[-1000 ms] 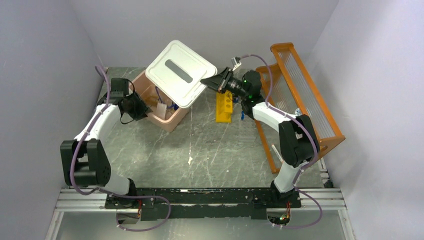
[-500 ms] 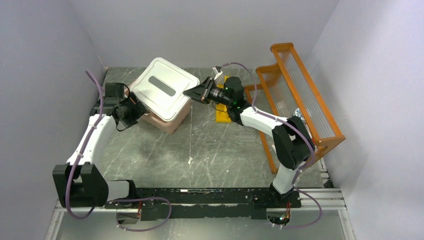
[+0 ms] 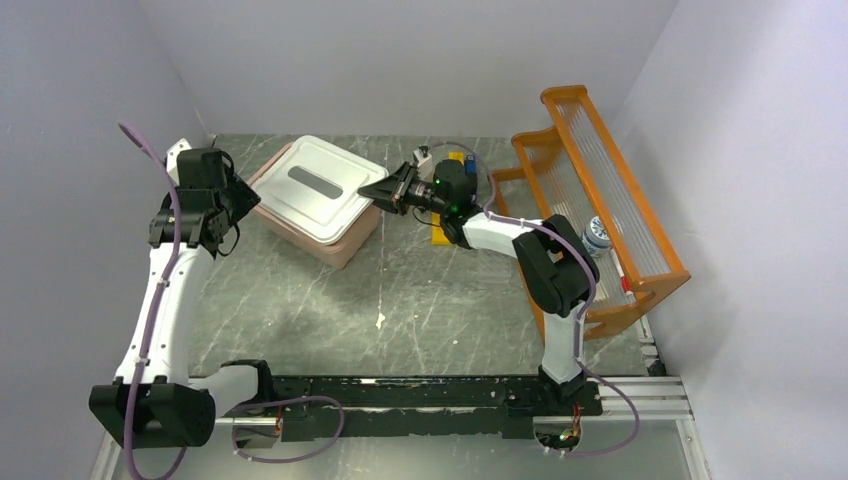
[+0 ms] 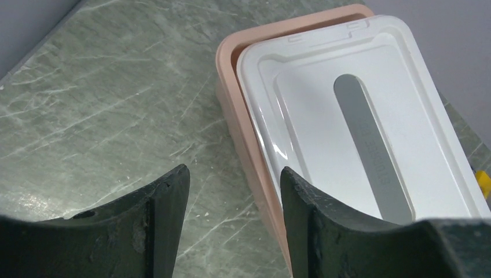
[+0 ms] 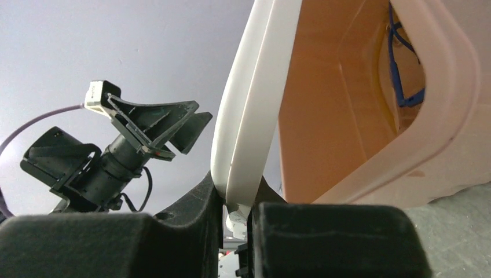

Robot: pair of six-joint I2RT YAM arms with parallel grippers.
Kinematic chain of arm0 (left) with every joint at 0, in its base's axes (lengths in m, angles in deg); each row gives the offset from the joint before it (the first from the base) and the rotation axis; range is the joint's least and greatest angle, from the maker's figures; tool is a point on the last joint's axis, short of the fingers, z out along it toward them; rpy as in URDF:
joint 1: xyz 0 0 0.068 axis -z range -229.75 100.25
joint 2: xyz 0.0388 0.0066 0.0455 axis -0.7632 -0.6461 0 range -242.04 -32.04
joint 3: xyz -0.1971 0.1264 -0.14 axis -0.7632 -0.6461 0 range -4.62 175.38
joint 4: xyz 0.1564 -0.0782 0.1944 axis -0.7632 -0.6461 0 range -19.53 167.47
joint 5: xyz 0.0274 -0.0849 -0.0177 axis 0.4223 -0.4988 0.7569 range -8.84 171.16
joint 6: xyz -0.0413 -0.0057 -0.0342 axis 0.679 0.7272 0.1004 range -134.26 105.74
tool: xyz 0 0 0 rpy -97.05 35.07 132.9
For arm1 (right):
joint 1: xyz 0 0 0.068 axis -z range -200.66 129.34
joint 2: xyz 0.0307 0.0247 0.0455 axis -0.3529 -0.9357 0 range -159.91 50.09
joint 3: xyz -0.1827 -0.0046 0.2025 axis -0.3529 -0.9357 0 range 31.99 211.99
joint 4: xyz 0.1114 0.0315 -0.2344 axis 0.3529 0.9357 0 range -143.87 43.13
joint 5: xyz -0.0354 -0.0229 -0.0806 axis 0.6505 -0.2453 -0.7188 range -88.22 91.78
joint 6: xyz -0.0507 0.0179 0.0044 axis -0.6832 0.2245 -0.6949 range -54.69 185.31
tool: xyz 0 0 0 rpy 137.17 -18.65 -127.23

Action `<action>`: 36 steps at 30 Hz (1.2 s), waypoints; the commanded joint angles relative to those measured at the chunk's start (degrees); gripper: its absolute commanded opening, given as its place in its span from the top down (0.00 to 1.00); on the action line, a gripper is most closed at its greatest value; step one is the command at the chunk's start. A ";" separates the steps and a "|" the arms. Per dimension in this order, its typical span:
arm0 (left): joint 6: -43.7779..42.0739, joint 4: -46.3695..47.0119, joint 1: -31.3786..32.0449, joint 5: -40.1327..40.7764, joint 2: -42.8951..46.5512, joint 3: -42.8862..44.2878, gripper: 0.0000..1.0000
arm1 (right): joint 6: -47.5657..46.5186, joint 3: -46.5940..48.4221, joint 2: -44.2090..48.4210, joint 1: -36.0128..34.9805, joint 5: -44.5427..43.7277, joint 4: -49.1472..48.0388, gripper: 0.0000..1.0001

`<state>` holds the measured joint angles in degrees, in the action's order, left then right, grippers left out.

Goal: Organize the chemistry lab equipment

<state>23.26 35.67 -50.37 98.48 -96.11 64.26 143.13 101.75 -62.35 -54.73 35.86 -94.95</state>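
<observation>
Lettering on lid (image 4: 289, 116) seems illegible.

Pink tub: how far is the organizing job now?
Done: a blue item lies inside the pink tub. In hand: the right gripper pinches the white lid, lying askew on it. Remaining: seat the lid, release; the left gripper hangs open, empty.

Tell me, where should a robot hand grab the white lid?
Probably by its thin rim, from the right side. The white lid is wide and flat on top, too broad to pinch, but its edge is slim. The right gripper pinches it there.
</observation>
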 commanded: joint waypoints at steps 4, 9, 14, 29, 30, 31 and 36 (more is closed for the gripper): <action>-1.03 3.66 -0.81 -8.02 -3.62 -0.42 0.35 | 6.22 0.60 -2.39 -0.32 1.31 -2.04 0.75; -1.48 4.22 -3.27 -14.91 -7.36 -0.61 0.33 | 4.89 -0.56 -1.81 -0.16 0.61 3.28 0.52; -2.25 5.46 -4.82 -19.13 -10.36 -0.83 0.31 | 2.46 -0.93 -0.02 0.22 -0.13 7.94 0.45; -4.54 7.04 -5.56 -24.44 -16.03 0.35 0.26 | -10.31 0.09 5.17 1.14 -6.20 29.38 0.37; -4.62 7.38 -5.75 -25.55 -16.22 0.23 0.25 | -10.54 -0.08 5.43 1.19 -6.60 29.70 0.36; -4.72 8.07 -5.79 -26.69 -16.32 0.02 0.24 | -10.74 -0.15 5.43 1.18 -6.49 29.37 0.36; -4.45 10.71 -6.17 -30.56 -16.24 -1.25 0.18 | -12.11 1.82 3.90 1.09 -5.54 29.68 0.41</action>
<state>19.52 42.75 -55.77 73.00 -112.63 63.58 133.93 101.29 -59.46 -53.76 31.27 -68.11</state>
